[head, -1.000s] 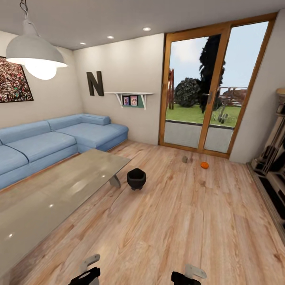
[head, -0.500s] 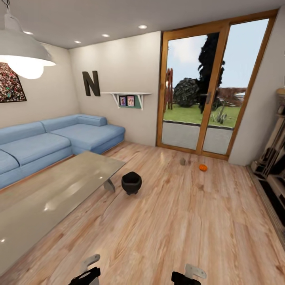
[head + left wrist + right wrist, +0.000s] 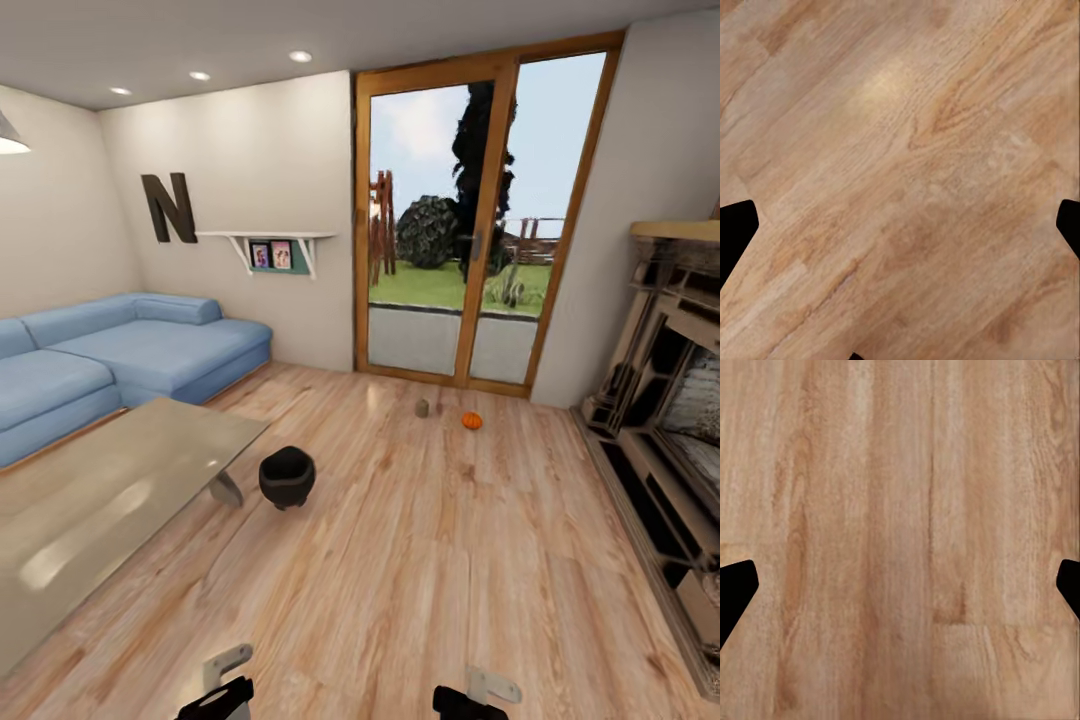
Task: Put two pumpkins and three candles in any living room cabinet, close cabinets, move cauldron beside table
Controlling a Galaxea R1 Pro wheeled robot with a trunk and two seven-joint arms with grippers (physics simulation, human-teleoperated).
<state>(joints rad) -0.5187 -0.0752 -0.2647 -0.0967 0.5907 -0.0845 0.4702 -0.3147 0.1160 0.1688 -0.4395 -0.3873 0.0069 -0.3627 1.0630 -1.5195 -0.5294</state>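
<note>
A black cauldron (image 3: pixel 287 477) stands on the wood floor just off the far corner of the glass-topped table (image 3: pixel 100 490). Farther off, before the glass doors, one orange pumpkin (image 3: pixel 471 421) lies on the floor with a grey-beige candle (image 3: pixel 422 408) close to its left. My left gripper (image 3: pixel 228 690) and right gripper (image 3: pixel 475 697) hang low at the picture's bottom edge, far from all of these. In the wrist views the left gripper (image 3: pixel 901 229) and right gripper (image 3: pixel 901 589) are open over bare floorboards, holding nothing. The cabinet is out of view.
A blue corner sofa (image 3: pixel 120 350) lines the left wall behind the table. A pale fireplace unit with shelves (image 3: pixel 665 400) runs along the right wall. Wood-framed glass doors (image 3: pixel 470 230) close the far end. Open floor (image 3: pixel 430 560) lies between me and the pumpkin.
The head camera has swung right: sofa, table and cauldron slid left in the picture, the lamp nearly left it, and the fireplace unit came in. Nothing on the floor moved.
</note>
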